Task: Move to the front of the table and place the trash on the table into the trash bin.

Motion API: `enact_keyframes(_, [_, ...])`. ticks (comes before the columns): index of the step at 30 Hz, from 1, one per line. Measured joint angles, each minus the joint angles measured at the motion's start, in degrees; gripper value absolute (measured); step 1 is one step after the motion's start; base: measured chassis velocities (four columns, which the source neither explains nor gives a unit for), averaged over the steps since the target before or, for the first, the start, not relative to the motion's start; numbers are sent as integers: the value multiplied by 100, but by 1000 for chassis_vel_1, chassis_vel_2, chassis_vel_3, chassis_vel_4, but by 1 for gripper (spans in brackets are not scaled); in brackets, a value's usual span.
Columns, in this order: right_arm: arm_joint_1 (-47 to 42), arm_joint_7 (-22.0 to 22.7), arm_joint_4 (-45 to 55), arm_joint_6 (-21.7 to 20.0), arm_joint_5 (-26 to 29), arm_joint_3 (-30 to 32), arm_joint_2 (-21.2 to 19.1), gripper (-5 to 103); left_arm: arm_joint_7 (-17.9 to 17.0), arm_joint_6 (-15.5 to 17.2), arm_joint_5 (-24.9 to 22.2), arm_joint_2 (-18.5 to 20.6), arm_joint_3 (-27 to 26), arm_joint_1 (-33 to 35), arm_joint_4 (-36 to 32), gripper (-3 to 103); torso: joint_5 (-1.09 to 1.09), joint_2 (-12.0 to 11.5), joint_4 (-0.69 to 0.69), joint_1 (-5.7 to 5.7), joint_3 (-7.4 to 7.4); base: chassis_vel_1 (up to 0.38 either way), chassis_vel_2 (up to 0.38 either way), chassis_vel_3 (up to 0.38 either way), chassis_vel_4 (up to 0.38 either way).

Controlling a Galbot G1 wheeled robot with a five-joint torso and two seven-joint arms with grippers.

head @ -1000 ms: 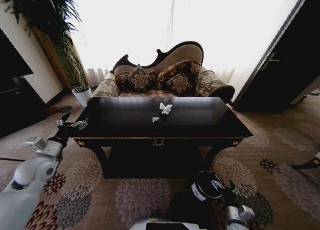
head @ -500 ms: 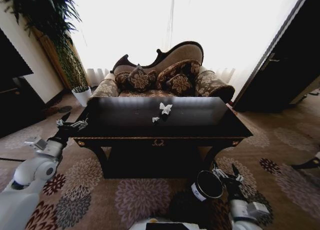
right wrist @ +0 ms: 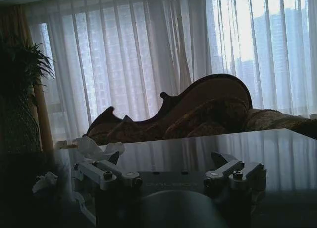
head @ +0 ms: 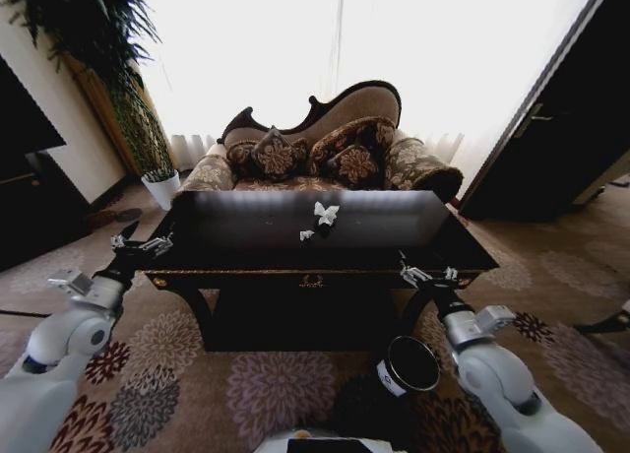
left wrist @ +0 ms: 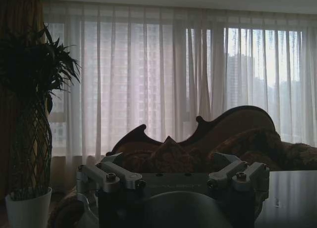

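Right gripper (head: 425, 274) has come up from down by the trash bin (head: 408, 366) to the table (head: 394, 258) front edge, fingers spread, nothing held, so the reach for the trash looks started. Tissue (head: 325, 214) and the smaller scrap (head: 306, 235) sit ahead of it and toward the left arm, well apart from it, unmoved. Left gripper (head: 143, 243) is unchanged at the table's left corner, open and empty.

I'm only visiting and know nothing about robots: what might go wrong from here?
The right end effector is level with the table edge and could knock its gold trim. The tissue is light and sits mid-table, so a clumsy reach might push it away. The trash bin by the right arm could be tipped.
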Motion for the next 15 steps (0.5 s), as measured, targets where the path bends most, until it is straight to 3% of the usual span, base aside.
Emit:
enact_keyframes(7, [1226, 52, -521, -167, 514, -864, -916, 100, -2, 0, 0, 0, 0, 0, 0, 100, 0, 0, -2, 0, 0, 0, 0, 0, 0])
enact_keyframes(9, [1456, 56, -610, -183, 571, -1023, -1011, 100, 2, 0, 0, 0, 0, 0, 0, 100, 0, 0, -1, 0, 0, 0, 0, 0, 0])
enact_keyframes(11, [2073, 76, -849, -215, 726, -1491, -1204, 100, 0, 0, 0, 0, 0, 1, 0, 100, 0, 0, 1, 0, 0, 0, 0, 0, 0])
enact_keyframes(12, [2758, 105, -1136, -254, 882, -2063, -1334, 100, 5, 0, 0, 0, 0, 0, -1, 100, -1, 0, 1, 1, 0, 0, 0, 0, 0])
enact_keyframes(15, [3549, 142, -1415, -303, 1038, -2753, -1376, 100, 1, 0, 0, 0, 0, 0, 0, 100, 2, 0, -1, 1, 0, 0, 0, 0, 0])
